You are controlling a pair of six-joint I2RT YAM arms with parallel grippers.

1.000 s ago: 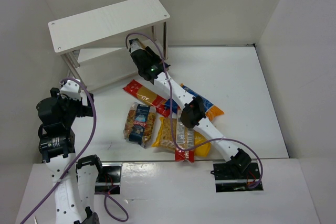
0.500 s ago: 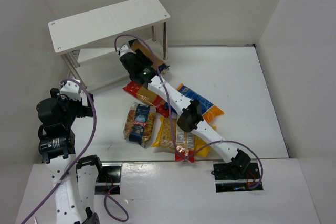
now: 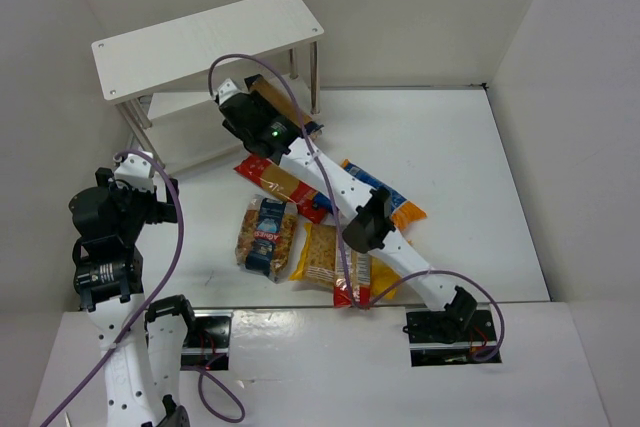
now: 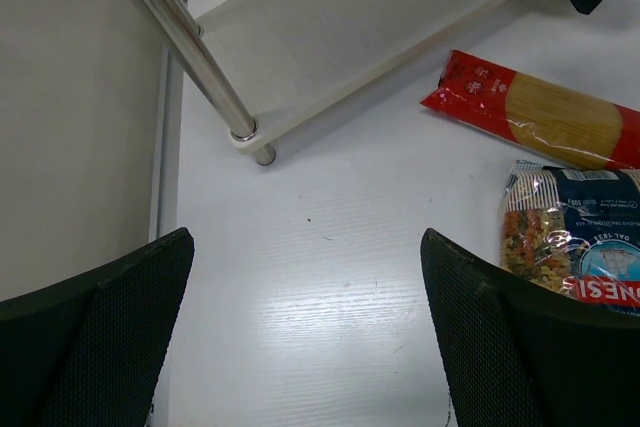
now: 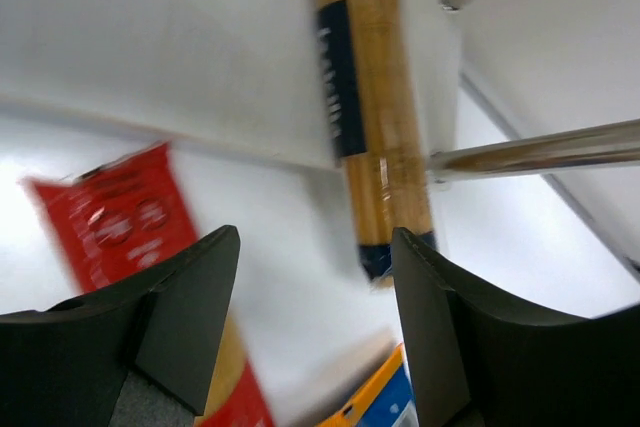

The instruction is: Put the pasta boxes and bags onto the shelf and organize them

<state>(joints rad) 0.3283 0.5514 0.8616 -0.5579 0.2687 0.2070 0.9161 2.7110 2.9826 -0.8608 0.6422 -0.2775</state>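
Observation:
The tan-and-dark-blue spaghetti pack (image 5: 370,117) lies on the white shelf's lower board (image 5: 200,47), its dark end past the board's edge; it also shows from above (image 3: 290,112). My right gripper (image 5: 315,247) is open and empty, just short of that end, at the shelf front (image 3: 232,99). The red spaghetti pack (image 3: 285,187), clear blue-labelled bag (image 3: 266,237), yellow bag (image 3: 325,257) and blue-orange bag (image 3: 385,197) lie on the table. My left gripper (image 4: 308,247) is open and empty over bare table by the shelf's front-left leg (image 4: 215,87).
The shelf (image 3: 200,42) stands at the back left against the white walls. Two of its silver legs (image 5: 540,152) stand to the right of the right gripper. The right arm (image 3: 350,207) stretches over the packs. The red pack (image 4: 540,117) and clear bag (image 4: 575,247) lie right of the left gripper.
My right gripper has swung left along the shelf front, away from the tan pack, which stays on the lower board. The left arm has not moved.

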